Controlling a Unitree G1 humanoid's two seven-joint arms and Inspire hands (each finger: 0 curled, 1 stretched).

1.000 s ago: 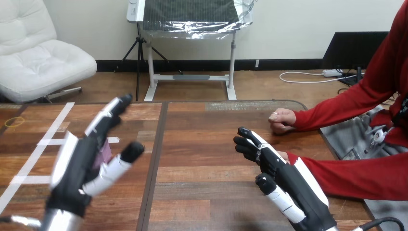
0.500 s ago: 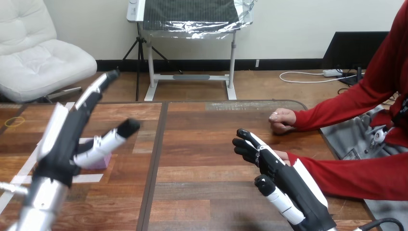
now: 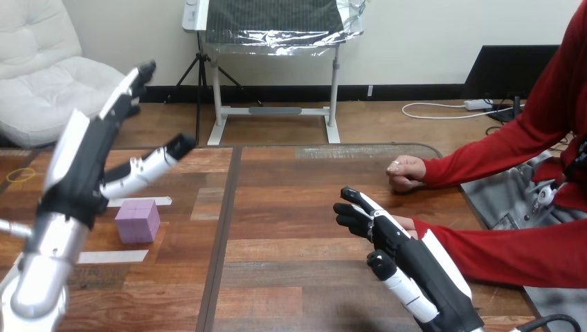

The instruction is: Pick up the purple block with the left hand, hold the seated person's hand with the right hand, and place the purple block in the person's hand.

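Note:
The purple block (image 3: 137,220) sits on the wooden table (image 3: 297,235) at the left, with nothing touching it. My left hand (image 3: 86,162) is raised above and behind the block, open, with straight fingers pointing up and away and the thumb spread to the right. My right hand (image 3: 405,259) is open at the lower right and lies over the person's hand (image 3: 407,223), of which just a sliver shows beside my fingers. I cannot tell whether the two touch. The red sleeve (image 3: 512,252) runs off to the right.
The person's other hand (image 3: 406,173) rests as a fist on the table farther back at the right. White tape strips (image 3: 111,256) lie around the block. A yellow band (image 3: 21,174) lies at the far left, and a dark seam (image 3: 220,235) runs down the tabletop.
My left hand has risen and drawn back to the left, uncovering the purple block on the table. My right hand has hardly moved.

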